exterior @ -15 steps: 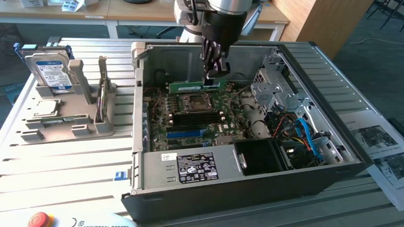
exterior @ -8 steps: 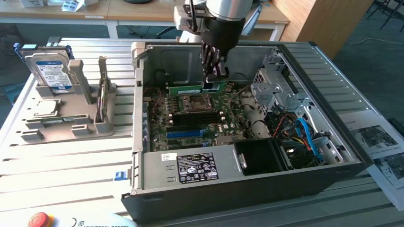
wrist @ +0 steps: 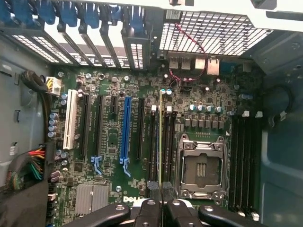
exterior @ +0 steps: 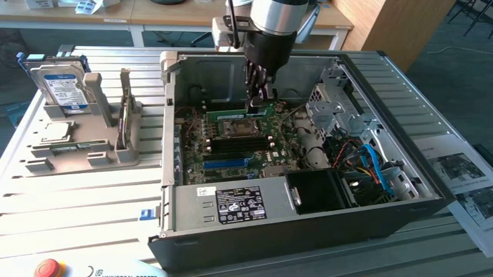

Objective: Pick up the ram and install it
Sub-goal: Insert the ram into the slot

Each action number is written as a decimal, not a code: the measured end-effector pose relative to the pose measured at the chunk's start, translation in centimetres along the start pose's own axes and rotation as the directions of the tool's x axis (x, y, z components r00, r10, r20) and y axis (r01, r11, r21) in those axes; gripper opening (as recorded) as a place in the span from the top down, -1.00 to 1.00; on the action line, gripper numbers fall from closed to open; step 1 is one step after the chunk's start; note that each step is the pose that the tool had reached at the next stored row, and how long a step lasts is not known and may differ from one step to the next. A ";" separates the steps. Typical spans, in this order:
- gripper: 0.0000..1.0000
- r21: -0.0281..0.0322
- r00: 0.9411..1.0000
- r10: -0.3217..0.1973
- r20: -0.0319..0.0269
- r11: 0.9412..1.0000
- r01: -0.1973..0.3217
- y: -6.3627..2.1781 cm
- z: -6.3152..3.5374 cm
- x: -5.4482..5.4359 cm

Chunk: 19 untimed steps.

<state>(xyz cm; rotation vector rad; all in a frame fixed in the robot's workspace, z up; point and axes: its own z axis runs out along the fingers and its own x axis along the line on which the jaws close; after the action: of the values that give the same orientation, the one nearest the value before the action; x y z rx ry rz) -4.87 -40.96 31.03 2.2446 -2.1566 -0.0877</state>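
Note:
The ram (exterior: 231, 116) is a thin green stick held on edge inside the open computer case, high above the memory slots on the near side of the empty processor socket (exterior: 239, 128). My gripper (exterior: 258, 105) reaches straight down from above and is shut on the ram's upper edge. In the wrist view the ram (wrist: 160, 142) shows edge-on as a narrow line between my fingertips (wrist: 150, 210). It runs along the black memory slots (wrist: 152, 142) beside the socket (wrist: 201, 168). It touches no slot.
A grey fixture (exterior: 77, 144) on the exterior view's left holds a hard drive (exterior: 62, 86) and a silver processor chip (exterior: 55, 131). The case holds a metal drive cage (exterior: 335, 109), blue and black cables (exterior: 370, 167) and a power supply (exterior: 231, 205). A red stop button (exterior: 48, 268) sits at the front.

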 end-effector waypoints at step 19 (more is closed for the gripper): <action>0.76 0.000 1.000 0.019 0.001 1.000 -0.019 -0.07 1.02 0.0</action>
<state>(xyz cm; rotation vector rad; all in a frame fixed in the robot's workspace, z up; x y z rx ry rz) -4.86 -40.97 30.01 2.2242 -2.1781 -0.0880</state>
